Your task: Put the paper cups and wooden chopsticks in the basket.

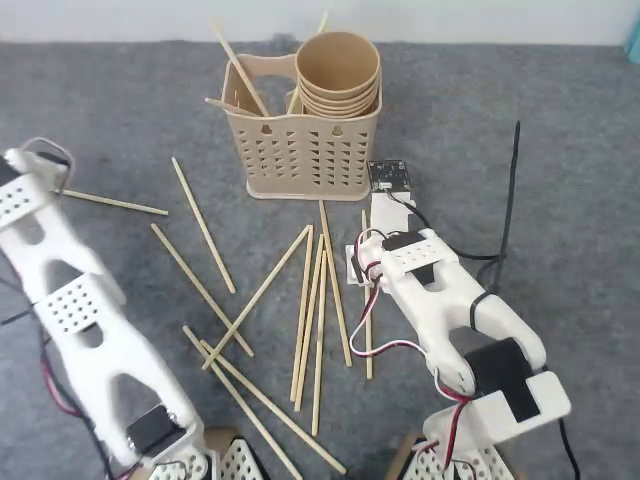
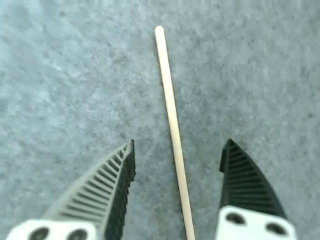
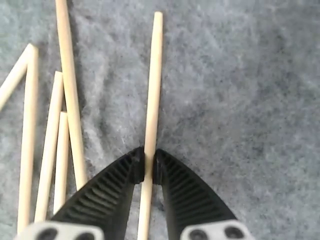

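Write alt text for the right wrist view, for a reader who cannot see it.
The right gripper is shut on a wooden chopstick lying on the grey table covering, its black fingers pinching the stick partway along its length. Several more chopsticks lie loose on the covering to one side of it.

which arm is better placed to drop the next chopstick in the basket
Right. The right end effector is shut on a chopstick near the basket; the left end effector is open, only straddling another chopstick farther off.
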`<act>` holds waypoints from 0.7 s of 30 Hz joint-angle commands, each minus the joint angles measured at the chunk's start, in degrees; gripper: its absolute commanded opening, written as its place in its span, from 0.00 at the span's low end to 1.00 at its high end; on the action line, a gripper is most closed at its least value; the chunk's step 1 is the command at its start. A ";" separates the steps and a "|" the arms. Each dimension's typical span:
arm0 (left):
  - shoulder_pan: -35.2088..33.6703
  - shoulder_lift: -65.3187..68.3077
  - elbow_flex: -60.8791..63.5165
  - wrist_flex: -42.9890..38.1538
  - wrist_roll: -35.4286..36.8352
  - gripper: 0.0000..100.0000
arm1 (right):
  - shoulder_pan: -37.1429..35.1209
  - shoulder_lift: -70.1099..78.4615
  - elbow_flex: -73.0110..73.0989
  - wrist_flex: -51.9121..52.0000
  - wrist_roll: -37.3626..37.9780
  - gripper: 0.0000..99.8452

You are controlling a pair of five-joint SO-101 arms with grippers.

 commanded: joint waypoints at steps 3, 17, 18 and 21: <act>-0.18 -0.70 10.07 -10.55 0.35 0.27 | 0.13 -2.59 0.26 -0.40 0.88 0.01; 2.20 -1.41 17.63 -15.38 -1.23 0.02 | 0.13 -2.59 0.35 -0.57 0.97 0.01; 2.20 -1.41 16.66 -14.07 -3.08 0.00 | 0.13 -2.59 0.35 -0.57 0.97 0.01; 2.20 -0.97 12.09 -7.47 -5.98 0.01 | 0.13 -2.59 0.35 -0.57 0.97 0.01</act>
